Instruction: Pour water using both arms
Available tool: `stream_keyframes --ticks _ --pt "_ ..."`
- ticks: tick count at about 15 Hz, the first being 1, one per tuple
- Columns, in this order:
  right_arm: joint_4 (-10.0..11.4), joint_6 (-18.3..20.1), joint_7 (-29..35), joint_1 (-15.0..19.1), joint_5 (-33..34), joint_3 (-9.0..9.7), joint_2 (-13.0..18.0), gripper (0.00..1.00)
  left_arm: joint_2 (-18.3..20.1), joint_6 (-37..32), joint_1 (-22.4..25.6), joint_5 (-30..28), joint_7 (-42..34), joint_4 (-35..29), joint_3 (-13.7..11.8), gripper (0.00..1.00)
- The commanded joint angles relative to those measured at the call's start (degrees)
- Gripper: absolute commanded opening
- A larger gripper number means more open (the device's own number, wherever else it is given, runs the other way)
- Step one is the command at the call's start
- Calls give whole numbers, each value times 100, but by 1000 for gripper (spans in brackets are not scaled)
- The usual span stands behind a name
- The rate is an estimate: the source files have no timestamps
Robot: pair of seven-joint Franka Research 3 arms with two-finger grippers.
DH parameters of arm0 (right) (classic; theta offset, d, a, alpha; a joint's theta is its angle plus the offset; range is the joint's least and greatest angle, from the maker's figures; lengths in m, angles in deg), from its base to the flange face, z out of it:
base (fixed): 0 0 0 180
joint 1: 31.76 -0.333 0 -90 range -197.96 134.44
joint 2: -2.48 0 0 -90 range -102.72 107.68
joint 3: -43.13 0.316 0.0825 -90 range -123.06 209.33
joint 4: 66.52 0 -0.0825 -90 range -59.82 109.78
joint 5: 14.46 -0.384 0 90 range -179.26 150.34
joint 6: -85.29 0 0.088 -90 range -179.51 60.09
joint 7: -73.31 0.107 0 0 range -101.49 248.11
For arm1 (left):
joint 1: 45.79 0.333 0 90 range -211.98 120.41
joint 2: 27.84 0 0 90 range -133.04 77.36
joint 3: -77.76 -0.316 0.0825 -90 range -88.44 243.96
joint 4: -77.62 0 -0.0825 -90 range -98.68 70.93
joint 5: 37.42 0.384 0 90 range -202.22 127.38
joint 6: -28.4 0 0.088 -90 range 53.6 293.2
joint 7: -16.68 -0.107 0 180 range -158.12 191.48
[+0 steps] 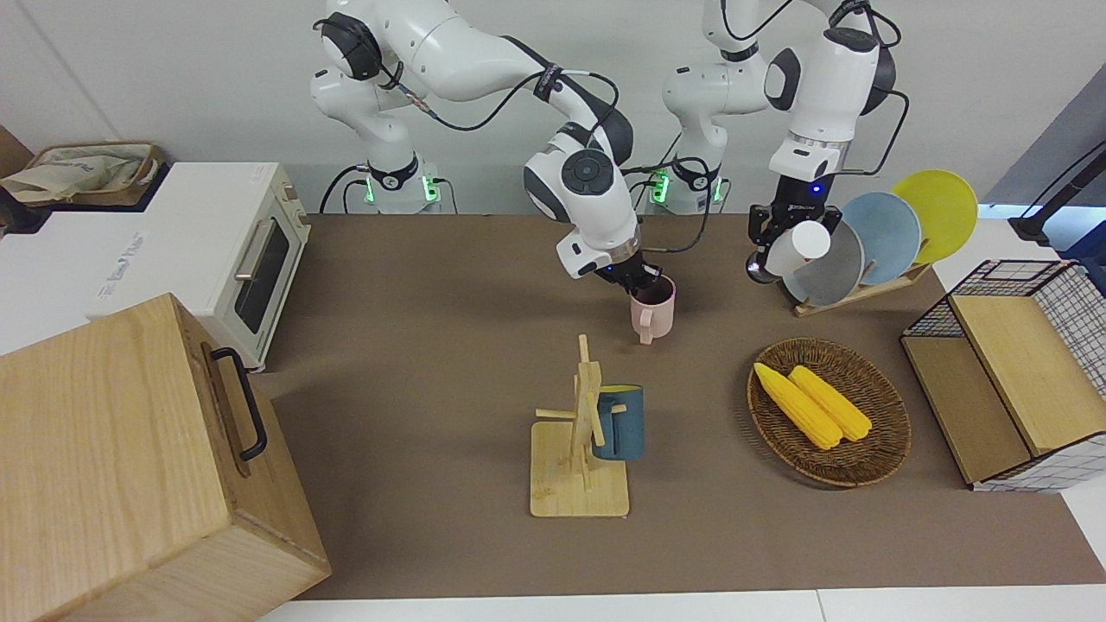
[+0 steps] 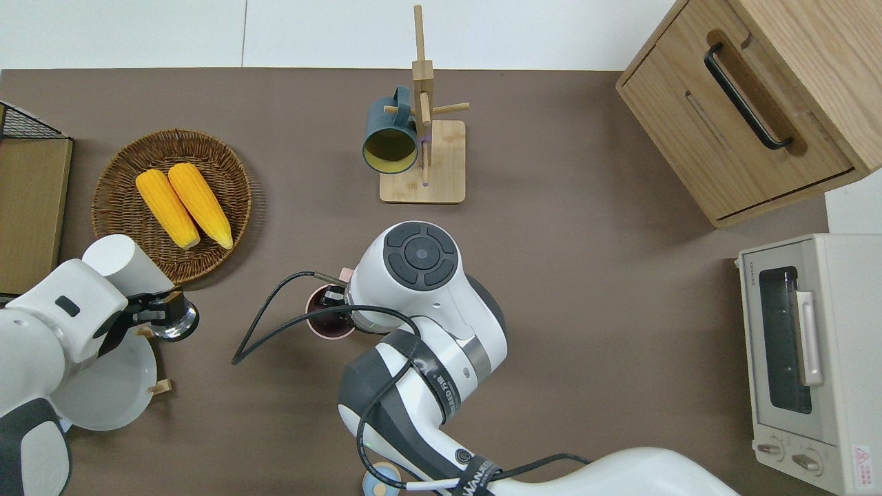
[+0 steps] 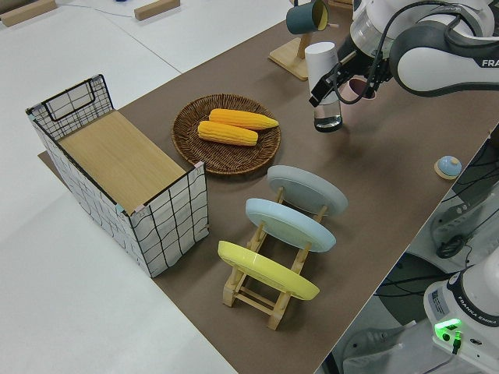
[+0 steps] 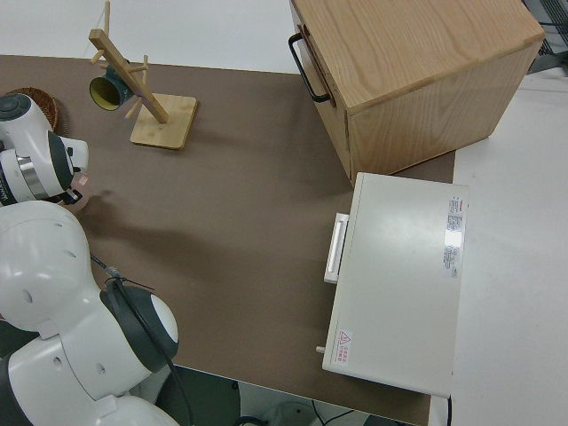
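My right gripper (image 1: 639, 278) is shut on the rim of a pink mug (image 1: 652, 313) and holds it upright, low over the middle of the table; the mug also shows in the overhead view (image 2: 324, 329). My left gripper (image 1: 782, 233) is shut on a bottle (image 1: 797, 248) with a white upper part and a clear lower part. It holds the bottle in the air over the table between the plate rack and the corn basket (image 2: 172, 207), roughly upright in the left side view (image 3: 322, 74). The bottle and the mug are apart.
A wooden mug tree (image 1: 581, 441) with a blue mug (image 1: 619, 422) stands farther from the robots than the pink mug. A plate rack (image 1: 873, 250), a wire basket (image 1: 1028, 371), a wooden cabinet (image 1: 130, 466), a toaster oven (image 1: 207, 250) and a small blue round thing (image 2: 381, 482) are around.
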State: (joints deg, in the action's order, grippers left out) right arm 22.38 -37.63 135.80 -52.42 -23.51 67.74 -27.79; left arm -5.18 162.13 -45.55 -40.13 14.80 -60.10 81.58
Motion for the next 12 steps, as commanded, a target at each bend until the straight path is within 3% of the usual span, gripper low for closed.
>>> stream_keyframes --ticks 1,6,7,8,9,12 --pt "-127 -295 105 -298 -149 -166 -269 0 494 162 -514 87 153 -448 -48 0" --pt "-127 -295 132 -325 -141 -184 -269 0 512 127 -735 -72 101 -624 -57 0" --pt "-136 -304 132 -325 -141 -193 -278 213 512 127 -735 -89 100 -641 -57 0" --pt "-136 -338 184 -325 -141 -210 -278 686 512 127 -744 -107 100 -650 -57 0" --pt "-136 -461 306 -325 -141 -219 -269 980 512 109 -744 -107 92 -650 -57 0" --pt "-171 -523 430 -325 -141 -219 -269 987 503 92 -744 -107 74 -694 -57 0"
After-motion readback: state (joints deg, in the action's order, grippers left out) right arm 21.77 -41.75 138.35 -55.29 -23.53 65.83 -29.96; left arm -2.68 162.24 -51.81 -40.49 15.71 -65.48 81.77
